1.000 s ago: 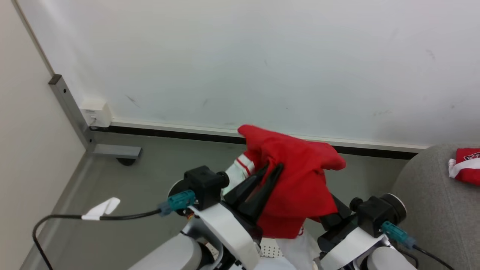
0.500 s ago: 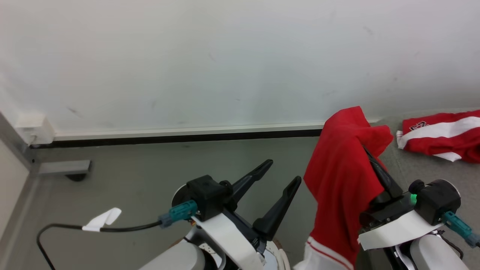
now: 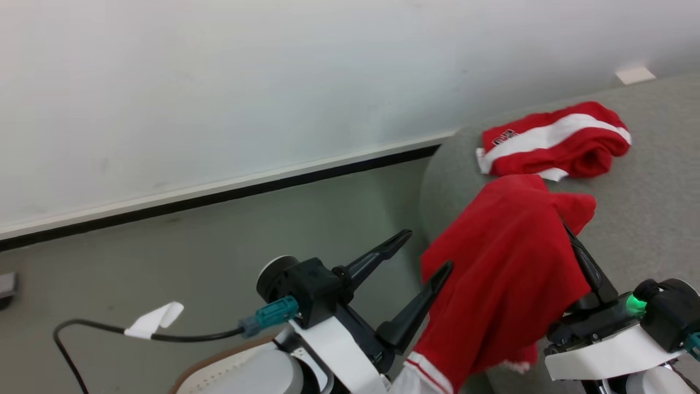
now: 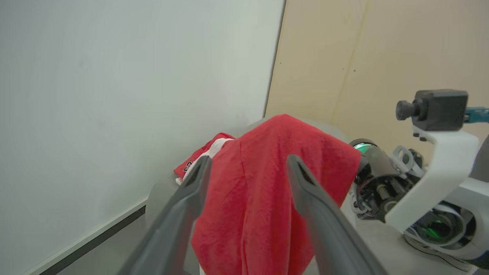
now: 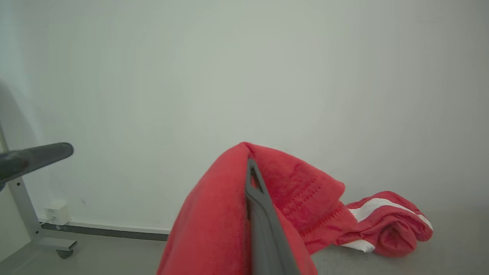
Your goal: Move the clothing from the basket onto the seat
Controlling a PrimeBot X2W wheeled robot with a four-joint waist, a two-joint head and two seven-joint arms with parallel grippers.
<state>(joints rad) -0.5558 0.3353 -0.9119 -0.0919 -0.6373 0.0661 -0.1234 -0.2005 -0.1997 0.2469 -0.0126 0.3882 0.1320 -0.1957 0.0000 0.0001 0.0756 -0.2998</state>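
Hanging from the clamped right gripper (image 3: 571, 241), a soft red sports garment (image 3: 503, 262) droops at the rounded edge of the large light-grey fabric seat (image 3: 651, 219), near a second red white-striped garment (image 3: 552, 139) lying on it; the left gripper (image 3: 428, 250) gapes wide, empty.

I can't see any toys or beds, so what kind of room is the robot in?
Probably a plain test room, not a home: there's a bare white wall, a smooth grey floor and a metal stand on a wheel. A grey seat holds red clothing.
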